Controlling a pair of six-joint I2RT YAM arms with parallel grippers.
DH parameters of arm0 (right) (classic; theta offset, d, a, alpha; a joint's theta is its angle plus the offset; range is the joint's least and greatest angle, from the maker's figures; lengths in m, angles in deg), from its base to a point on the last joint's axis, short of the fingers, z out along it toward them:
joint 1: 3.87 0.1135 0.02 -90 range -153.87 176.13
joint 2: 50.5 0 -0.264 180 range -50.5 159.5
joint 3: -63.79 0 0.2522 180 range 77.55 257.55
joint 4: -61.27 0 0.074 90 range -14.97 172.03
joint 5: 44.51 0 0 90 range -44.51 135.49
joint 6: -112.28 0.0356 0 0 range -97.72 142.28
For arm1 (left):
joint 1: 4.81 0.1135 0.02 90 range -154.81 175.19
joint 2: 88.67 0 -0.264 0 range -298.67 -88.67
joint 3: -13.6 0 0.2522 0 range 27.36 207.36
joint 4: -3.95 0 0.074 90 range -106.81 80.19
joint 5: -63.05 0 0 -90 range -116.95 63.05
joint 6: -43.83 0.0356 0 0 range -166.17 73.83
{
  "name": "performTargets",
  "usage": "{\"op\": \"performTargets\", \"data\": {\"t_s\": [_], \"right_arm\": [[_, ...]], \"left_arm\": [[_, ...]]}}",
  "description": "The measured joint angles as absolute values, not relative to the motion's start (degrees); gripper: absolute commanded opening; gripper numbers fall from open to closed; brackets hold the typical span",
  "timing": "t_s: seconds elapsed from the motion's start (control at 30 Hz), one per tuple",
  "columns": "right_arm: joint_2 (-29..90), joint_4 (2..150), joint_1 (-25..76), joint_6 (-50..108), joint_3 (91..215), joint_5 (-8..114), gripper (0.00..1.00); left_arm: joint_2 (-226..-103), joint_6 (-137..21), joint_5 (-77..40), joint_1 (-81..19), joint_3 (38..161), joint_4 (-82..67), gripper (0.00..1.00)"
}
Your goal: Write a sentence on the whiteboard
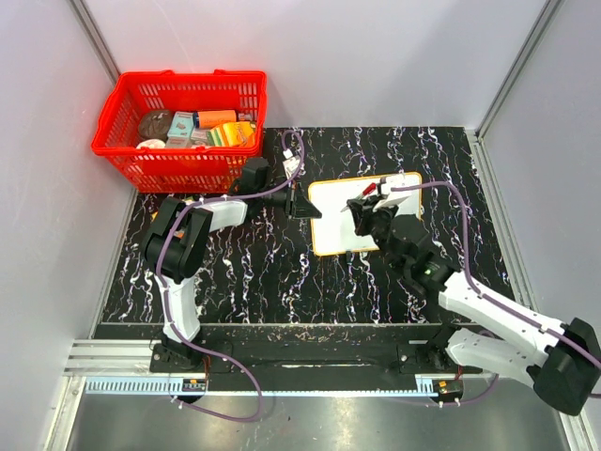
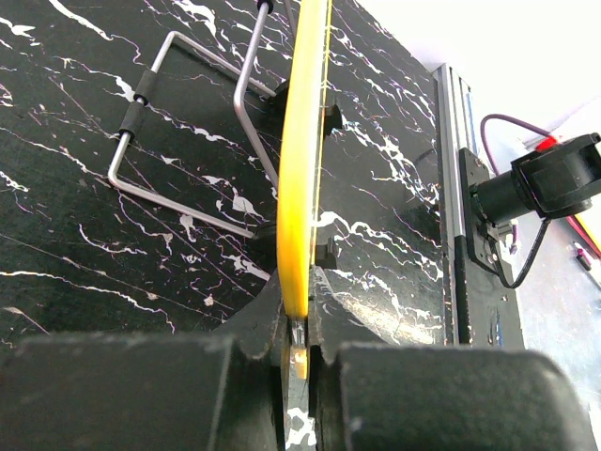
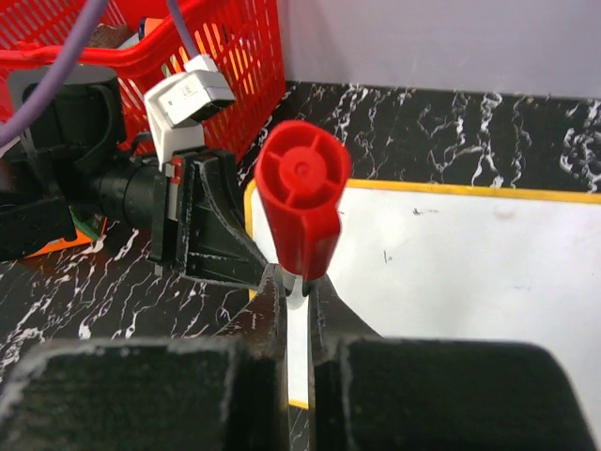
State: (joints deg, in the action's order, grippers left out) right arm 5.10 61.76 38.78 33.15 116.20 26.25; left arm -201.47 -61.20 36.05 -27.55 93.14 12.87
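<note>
The whiteboard [image 1: 338, 221], white with an orange-yellow rim, is held up above the black marbled table. My left gripper [image 1: 305, 203] is shut on its left rim. In the left wrist view the rim [image 2: 302, 141] runs edge-on into the closed jaws of the left gripper [image 2: 299, 324]. My right gripper [image 1: 362, 210] hovers over the board, shut on a marker [image 3: 300, 211] with a red end, pinched at the right gripper's [image 3: 301, 284] fingertips. The whiteboard's face [image 3: 451, 272] shows only a few tiny specks; no sentence is visible on it.
A red basket [image 1: 178, 132] holding several packages stands at the back left. A bent metal wire frame [image 2: 178, 122] sits beside the board's rim. Grey walls close in the table on three sides, and a metal rail [image 1: 282, 352] runs along the near edge.
</note>
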Motion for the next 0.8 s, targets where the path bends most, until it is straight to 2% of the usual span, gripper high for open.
{"op": "performTargets", "data": {"t_s": [0.23,0.47,0.6,0.8], "right_arm": [[9.18,45.76,48.09,23.08,113.73,13.24,0.00],[14.82,32.99,49.34,17.31,110.50,7.12,0.00],[17.12,29.10,49.36,15.99,110.39,5.88,0.00],[17.71,32.18,48.03,18.81,111.96,8.94,0.00]], "left_arm": [[-201.47,-61.24,36.05,-27.55,93.14,12.93,0.00],[-201.49,-61.59,36.05,-27.55,93.10,13.24,0.00],[-201.64,-61.83,36.05,-27.55,93.10,13.50,0.00],[-201.71,-62.07,36.01,-27.55,93.10,13.63,0.00]]}}
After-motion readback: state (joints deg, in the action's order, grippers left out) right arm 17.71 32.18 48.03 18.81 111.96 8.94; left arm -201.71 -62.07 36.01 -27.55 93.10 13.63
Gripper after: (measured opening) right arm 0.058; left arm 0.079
